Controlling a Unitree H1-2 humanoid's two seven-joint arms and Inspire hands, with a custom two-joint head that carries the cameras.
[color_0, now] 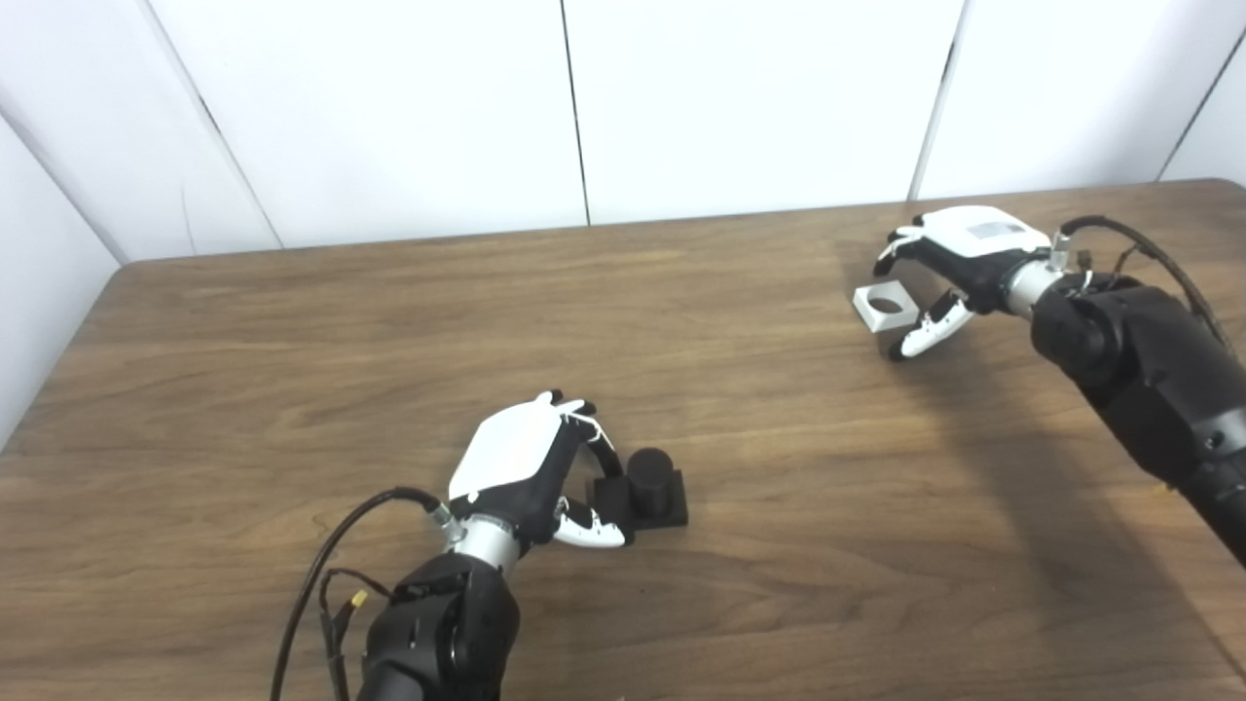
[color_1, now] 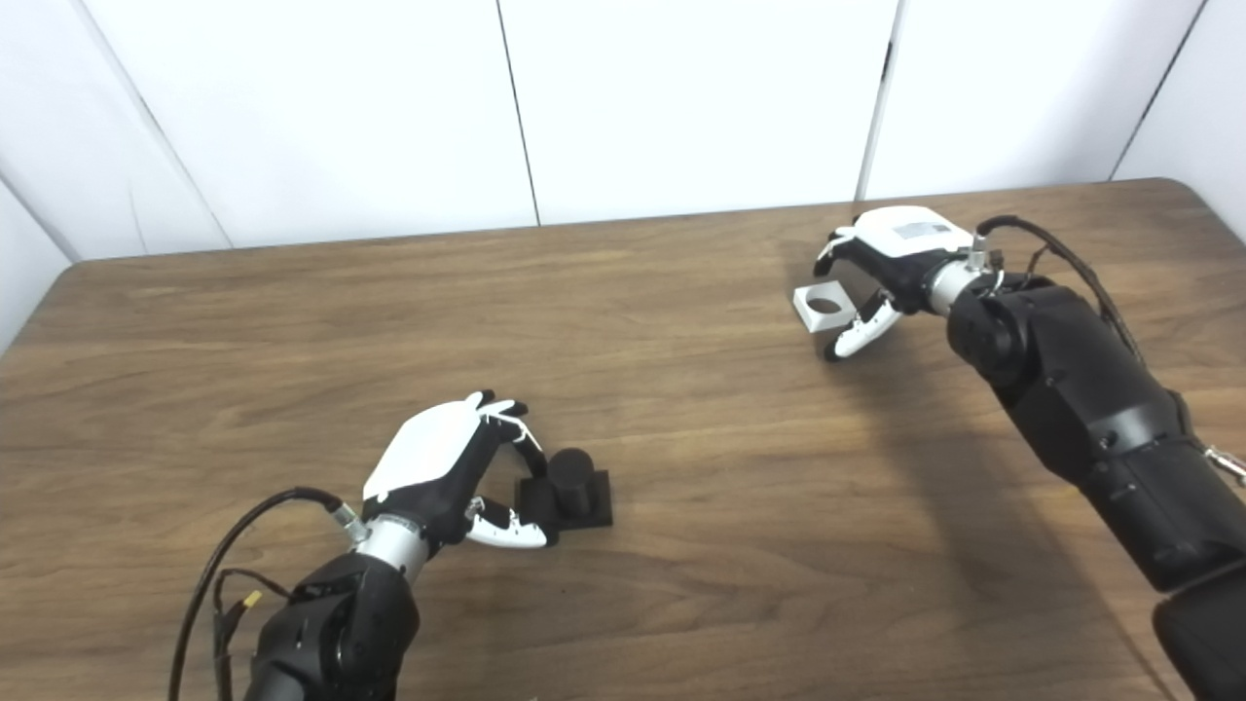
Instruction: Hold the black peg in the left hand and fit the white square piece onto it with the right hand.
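Left eye view, table: brown wood, walls behind it; its far edge runs close behind the right hand, the near part is bare.
Left hand: low on the near-left of the table, fingers apart and curled round the left side of the peg's base; it looks to be touching or nearly so, not yet clasping, and nothing is lifted.
Black peg: a short round post standing upright on a square black base, flat on the table just right of the left hand; its axis points straight up.
Open room: a broad bare stretch of wood lies between the two hands, with nothing in the way.
White square piece: lying flat near the far-right, its round hole facing up, just left of the right hand.
Right hand: spread over the piece from the right, fingers beyond it and thumb on the near side; empty, the piece not gripped.
Key relation: each part lies beside its own hand, well apart from the other; I judge both grasps come first, then the piece travels near and left.
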